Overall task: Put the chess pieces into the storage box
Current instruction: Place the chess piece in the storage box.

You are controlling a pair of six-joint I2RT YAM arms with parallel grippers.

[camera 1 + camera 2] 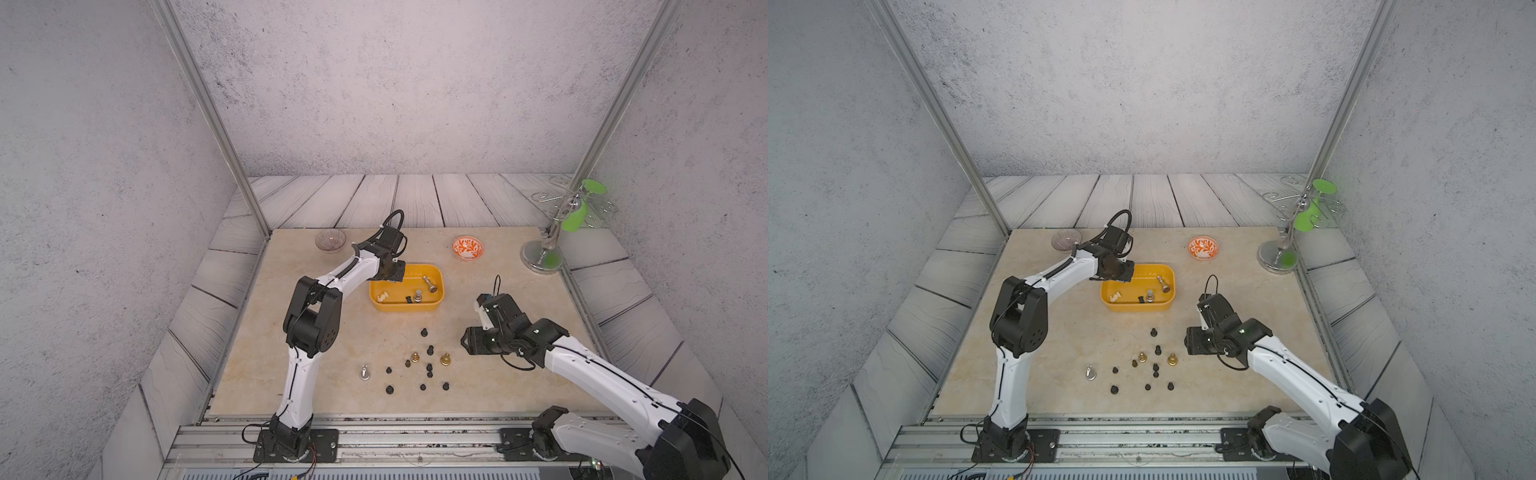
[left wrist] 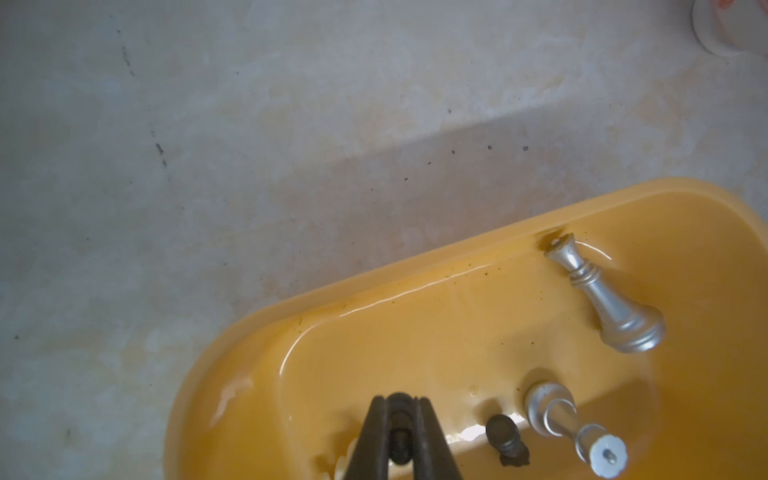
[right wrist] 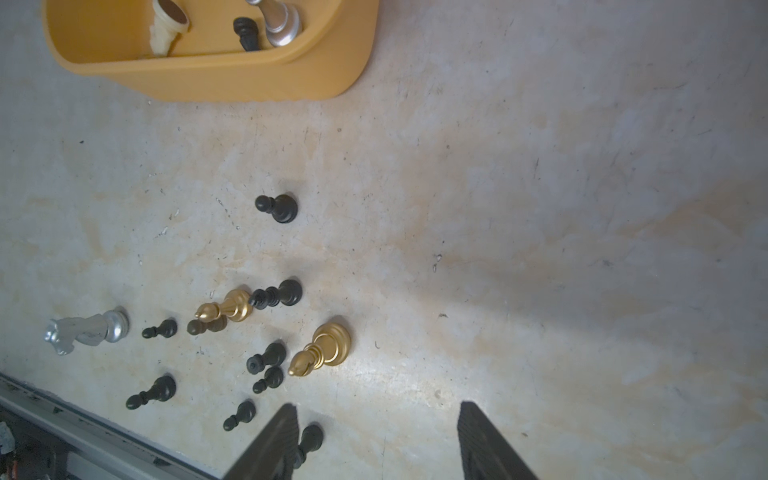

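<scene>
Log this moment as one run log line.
left gripper: shut on black piece, over storage box | right gripper: open, empty, beside loose chess pieces on table | in box: cream piece, silver pieces

Beige marbled stone tabletop (image 1: 519,291), scuffed. Along the back: clear ribbed glass bowl (image 1: 330,240), white bowl with orange pattern (image 1: 468,248), round chrome stand base (image 1: 540,254). Mid-table: yellow-orange plastic tub with rounded corners (image 1: 405,308). Toward the front: loose scatter of small black chess pieces (image 1: 430,350), two gold chess pieces (image 1: 445,359), and one silver chess piece (image 1: 364,372) off to the side.
</scene>
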